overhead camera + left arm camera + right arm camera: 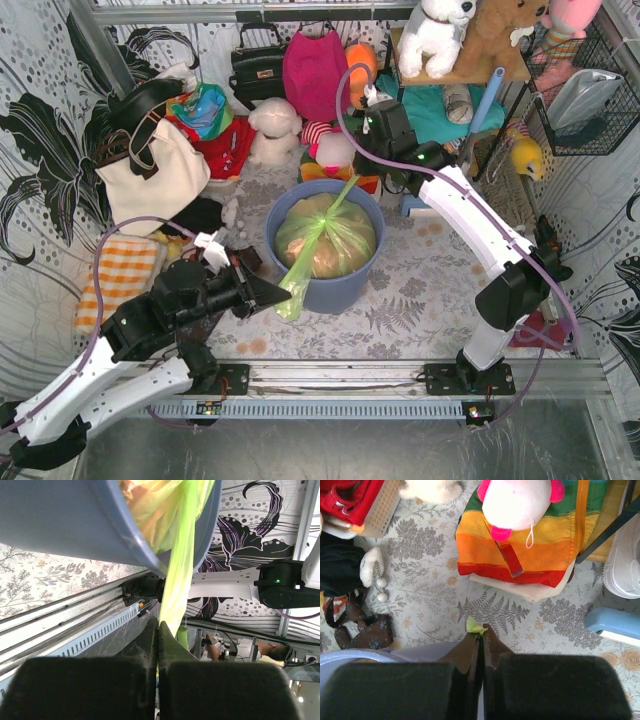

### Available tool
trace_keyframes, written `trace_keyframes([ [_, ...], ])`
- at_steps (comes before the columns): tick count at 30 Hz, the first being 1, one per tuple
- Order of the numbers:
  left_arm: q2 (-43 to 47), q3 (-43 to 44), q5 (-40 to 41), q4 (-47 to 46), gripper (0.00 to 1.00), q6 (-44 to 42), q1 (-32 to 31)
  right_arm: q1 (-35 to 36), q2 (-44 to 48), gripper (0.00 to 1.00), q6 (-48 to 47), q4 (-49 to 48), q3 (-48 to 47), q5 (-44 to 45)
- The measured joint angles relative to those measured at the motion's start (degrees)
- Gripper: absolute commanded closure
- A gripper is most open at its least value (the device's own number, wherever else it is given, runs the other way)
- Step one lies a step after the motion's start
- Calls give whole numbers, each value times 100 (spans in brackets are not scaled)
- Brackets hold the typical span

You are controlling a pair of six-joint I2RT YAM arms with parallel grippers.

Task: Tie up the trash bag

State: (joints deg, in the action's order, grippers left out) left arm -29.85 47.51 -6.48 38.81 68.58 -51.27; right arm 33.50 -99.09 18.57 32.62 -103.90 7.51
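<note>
The lime-green trash bag [328, 240] sits in a round blue-grey bin [340, 288] at mid-table, with brownish paper showing through it. Its neck is gathered, and two tails run out from there. One tail hangs over the bin's near-left rim, and my left gripper [288, 289] is shut on it. In the left wrist view that green strip [181, 575] runs down from the bin [70, 525] into my left gripper [158, 625]. The other tail rises to the far right, pinched in my right gripper [358, 174]. A small green tip [476, 626] pokes out of my right gripper [481, 630].
A white tote bag [155, 175] and an orange-striped cloth [125, 270] lie at the left. Plush toys, a black handbag [258, 65] and a pink bag [315, 72] crowd the back. A rainbow-striped thing [520, 545] lies just beyond the bin. A wire basket [590, 90] hangs at the right.
</note>
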Motion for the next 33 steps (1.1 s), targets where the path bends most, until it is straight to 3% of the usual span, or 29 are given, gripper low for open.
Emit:
trace_keyframes([
  [5,-409,533,-63,57,100,-120,-2,-98,-9,100,-4,-7,-254,-2],
  [14,-1237,1980,-188,118,100,-619,-2,-162,-146,100,-55,81,-1563,-2],
  [18,-1132,1965,-369,323,100,-754,-15,-308,-146,100,-181,-57,-1443,310],
  [23,-452,1021,-498,437,100,-638,-15,-439,-144,100,-260,-308,-678,564],
  [26,-153,557,-514,546,71,-511,-17,-466,-146,100,-260,-330,-240,581],
  [33,-380,966,-437,699,32,-640,-17,-472,-101,100,-264,-437,-120,579],
])
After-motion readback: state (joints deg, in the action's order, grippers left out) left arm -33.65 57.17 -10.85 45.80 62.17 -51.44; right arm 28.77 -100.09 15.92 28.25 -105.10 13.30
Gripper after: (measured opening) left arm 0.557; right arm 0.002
